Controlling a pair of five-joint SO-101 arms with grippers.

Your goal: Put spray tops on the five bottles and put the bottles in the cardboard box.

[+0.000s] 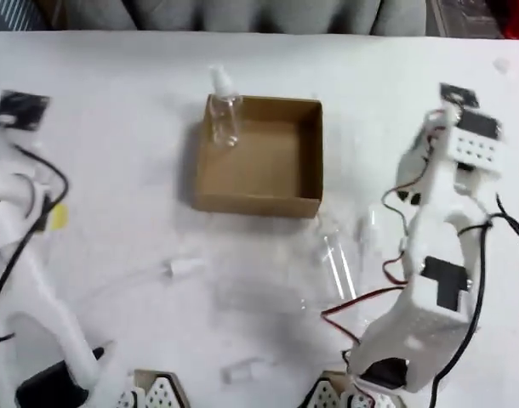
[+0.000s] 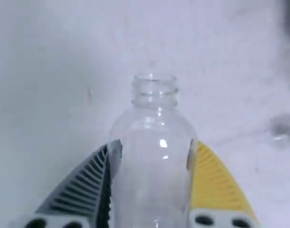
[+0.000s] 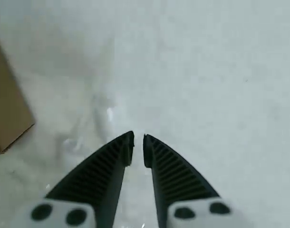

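Left end effector [image 2: 152,152] clamps an open-necked bottle [image 2: 154,109] by its body, neck left free (prob. so a top [image 1: 183,268], like the loose one lower left of the box [image 1: 259,204], can go on). Right end effector [image 3: 138,142] is nearly closed and empty, over the bench [image 3: 221,71]. A capped bottle [image 1: 223,115] stands at the box's upper-left corner, seemingly inside. No legible print.

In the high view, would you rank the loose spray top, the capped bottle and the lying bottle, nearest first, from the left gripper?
1. Loose spray top, in front of the cardboard box's left corner.
2. Capped bottle, at the box's far left corner.
3. Lying bottle, beside the right arm.
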